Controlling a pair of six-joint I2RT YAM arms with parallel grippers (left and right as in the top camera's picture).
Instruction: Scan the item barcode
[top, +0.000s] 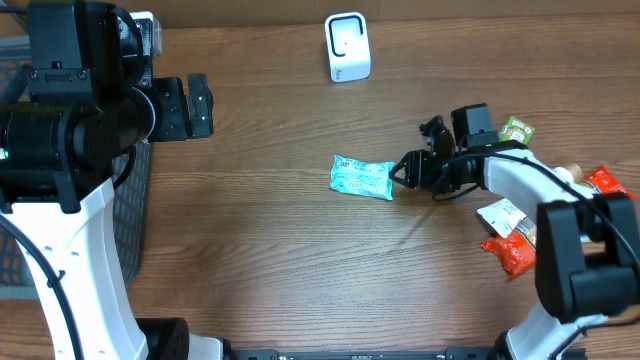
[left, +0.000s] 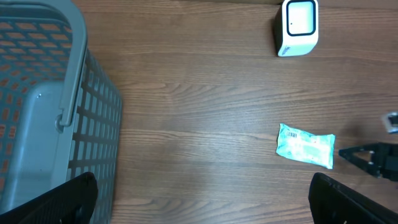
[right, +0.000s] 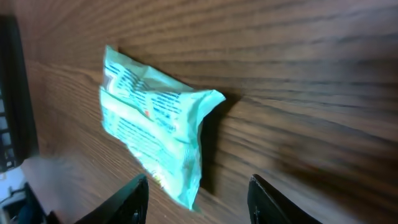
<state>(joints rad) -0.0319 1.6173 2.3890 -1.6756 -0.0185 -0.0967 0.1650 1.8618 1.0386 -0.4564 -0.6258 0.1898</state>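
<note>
The packet, a pale teal wrapper with printing on it, is lying flat on the table near the middle. Its long axis is running left to right in the overhead view, tilting slightly so that its right end is sitting a little closer to the robot's edge of the table. That right short end is pointing at the right gripper; the left short end is pointing toward the basket side.

The right gripper is reaching in low from the right, and its tips are sitting just at the packet's right end. In the right wrist view the two fingers are standing partly apart, and the packet's near corner is poking into the gap between them. No finger is clearly pressing on the wrapper, so the gripper is holding nothing.

The scanner, a small white box, is standing upright at the far edge of the table, well apart from the packet.

The left gripper is hanging above the table's left side with its fingers spread fully wide and nothing between them, well away from the packet.

Several snack packs are lying in a loose cluster on the right, beside the right arm.
</note>
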